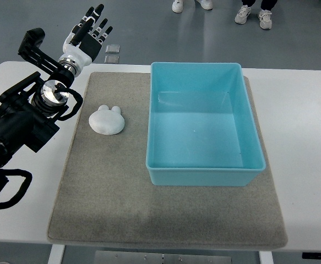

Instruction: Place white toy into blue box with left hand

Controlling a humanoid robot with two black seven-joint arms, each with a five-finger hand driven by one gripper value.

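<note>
A white toy (107, 119), rounded with two small ears, lies on the grey mat (105, 192) just left of the blue box (204, 173). The box is empty and open at the top, standing on the mat's right half. My left hand (90, 30) hovers beyond the table's far left edge, well above and left of the toy, its fingers spread and holding nothing. The black left arm (22, 121) stretches in from the left edge.
The white table (303, 137) carries the mat. Two small grey squares (112, 53) lie on the floor past the far edge. Feet of people in white shoes (254, 15) stand on the floor at the top.
</note>
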